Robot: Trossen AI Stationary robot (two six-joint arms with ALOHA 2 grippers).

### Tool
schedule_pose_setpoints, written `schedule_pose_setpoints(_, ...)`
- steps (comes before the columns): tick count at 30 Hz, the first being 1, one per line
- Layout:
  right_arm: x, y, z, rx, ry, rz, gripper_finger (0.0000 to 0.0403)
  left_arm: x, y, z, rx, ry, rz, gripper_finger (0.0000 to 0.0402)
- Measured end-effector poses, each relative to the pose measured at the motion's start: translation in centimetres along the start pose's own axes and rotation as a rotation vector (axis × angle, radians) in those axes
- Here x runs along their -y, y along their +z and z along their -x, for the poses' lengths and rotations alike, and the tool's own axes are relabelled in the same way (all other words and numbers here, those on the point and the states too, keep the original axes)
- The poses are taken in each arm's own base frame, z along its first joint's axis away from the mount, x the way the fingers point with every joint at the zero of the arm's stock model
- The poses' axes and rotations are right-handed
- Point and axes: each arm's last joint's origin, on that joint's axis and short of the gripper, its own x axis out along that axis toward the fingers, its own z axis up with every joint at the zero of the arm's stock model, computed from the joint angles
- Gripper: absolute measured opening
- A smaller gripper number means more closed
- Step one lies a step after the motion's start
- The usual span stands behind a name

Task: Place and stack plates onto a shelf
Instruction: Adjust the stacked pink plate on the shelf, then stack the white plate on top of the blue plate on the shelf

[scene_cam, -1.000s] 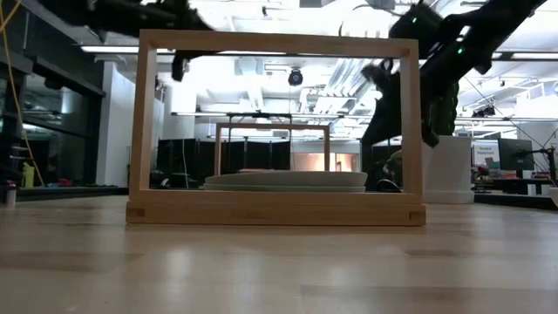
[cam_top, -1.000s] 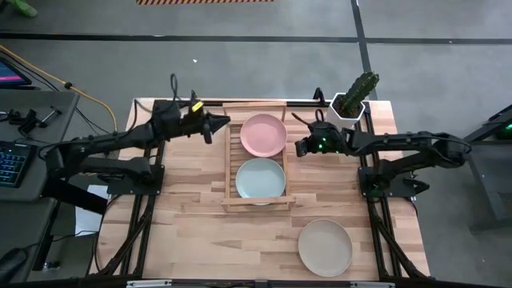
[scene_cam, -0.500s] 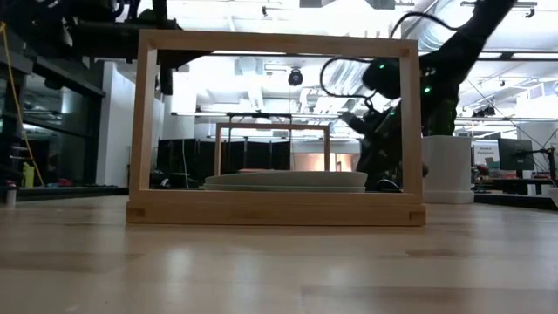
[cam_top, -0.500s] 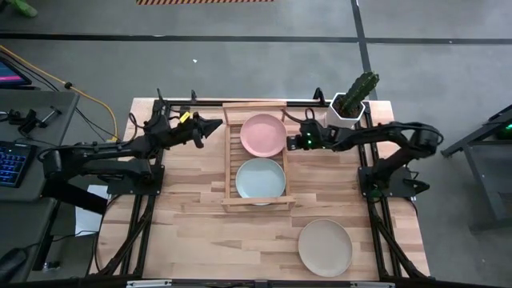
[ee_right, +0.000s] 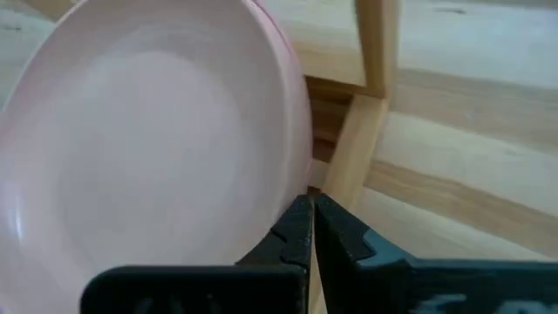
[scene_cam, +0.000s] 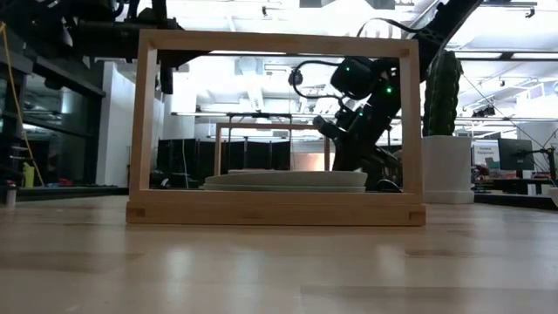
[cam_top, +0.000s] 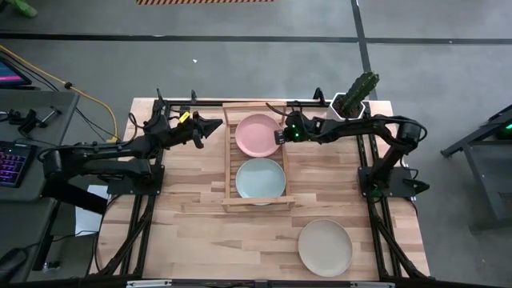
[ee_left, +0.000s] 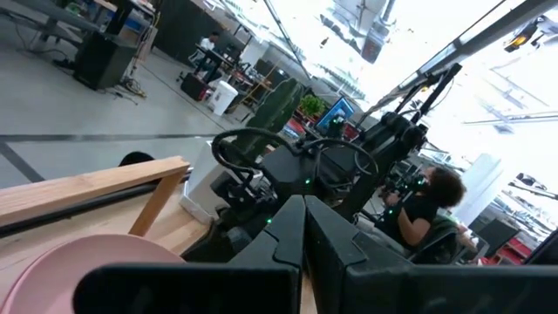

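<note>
We take the shelf as our landmark: a light-wood slatted rack standing in the middle of the tabletop. A pink plate lies in its far half and a pale blue-green plate in its near half, the two just beside each other. In the low view we see the shelf's frame end-on, with plates lying low inside it, though from there we cannot count them.

The cream plate rests on the tabletop, well apart from the shelf, toward the near right corner.

The right gripper reaches to the shelf's right rail at its far half, right at the pink plate's edge. In the right wrist view its jaws are closed together, tips against the rim of the pink plate and just beside the shelf's rail. They clasp nothing that we can see.

The left gripper hangs to the left of the shelf, near its far left corner and apart from it. Its jaws are closed on nothing in the left wrist view, where the pink plate shows beyond them.

A white pot with a cactus stands beyond the shelf's far right corner.
</note>
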Motion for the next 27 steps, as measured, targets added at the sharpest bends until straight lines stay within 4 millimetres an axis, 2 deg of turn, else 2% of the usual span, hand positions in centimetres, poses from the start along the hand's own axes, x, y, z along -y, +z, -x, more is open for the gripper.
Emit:
schedule_pose_setpoints(7,0.5,0.2,1.1,-0.073,-0.059,0.109,0.0,0.0,0.0,0.0,0.0,0.0,0.0,0.0)
schedule_pose_setpoints(12,0.6,0.4,4.0,-0.151,-0.023,0.282,0.0,0.0,0.0,0.0,-0.001,0.001,-0.001,0.0)
schedule_pose_setpoints(16,-0.2,0.2,7.8,-0.158,0.098,0.464,0.0,0.0,0.0,0.0,-0.003,0.003,0.0,0.0)
schedule_pose_setpoints(19,-0.2,-0.7,10.6,-0.107,0.229,0.525,0.0,-0.1,0.0,0.0,0.001,0.014,0.0,0.0)
schedule_pose_setpoints(27,1.3,-4.5,15.8,0.128,0.684,0.343,0.0,-0.1,0.0,0.0,0.004,0.021,0.0,0.0)
